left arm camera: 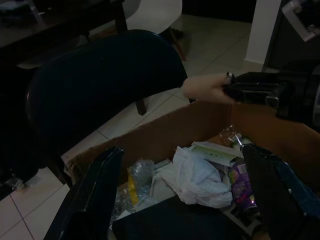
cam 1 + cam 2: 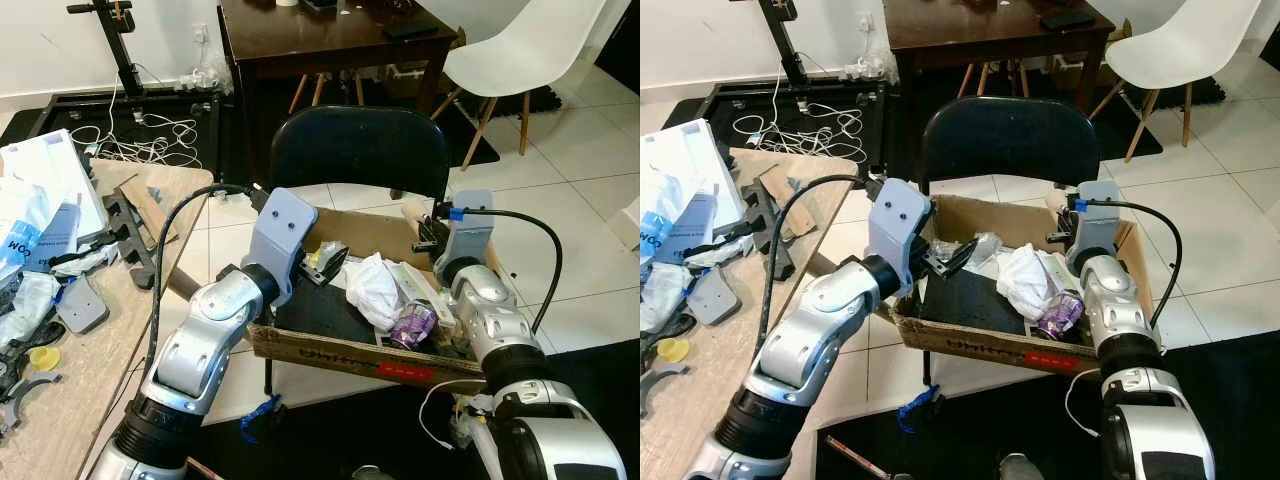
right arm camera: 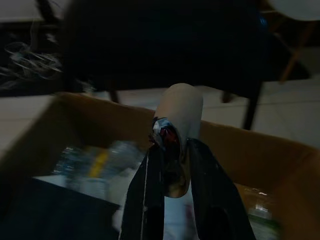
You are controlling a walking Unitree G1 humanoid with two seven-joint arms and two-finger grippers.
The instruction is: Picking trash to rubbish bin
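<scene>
A shallow cardboard box [image 2: 330, 352] sits on the seat of a dark blue chair [image 2: 360, 150], and both arms reach into it from the near side. The right gripper [image 3: 172, 165] is over the box's right far corner, its two black fingers clamped on a pale cardboard tube [image 3: 181, 107]. In the right wrist view the tube's long axis runs in line with the fingers, its rounded free end pointing away from the wrist toward the chair back, with something shiny and crumpled pinched at its near end. From the head camera, the tube's pale end [image 2: 413, 209] pokes out just left of the right wrist, above the box's far wall.

The left gripper [image 2: 325, 265] hangs over the box's left part, fingers spread wide apart with nothing between them. Below and to the right of it lie a crumpled white paper wad [image 2: 372, 288], a purple wrapper [image 2: 412, 325] near the right arm, and a clear plastic bottle [image 1: 136, 174] toward the far left corner. A dark flat sheet [image 2: 325, 318] covers the near floor of the box.

Left of the chair, a cluttered worktop [image 2: 60, 400] holds bags and dark parts. A dark wooden table [image 2: 330, 40] and a white chair [image 2: 520, 50] stand farther off on the tiled floor.
</scene>
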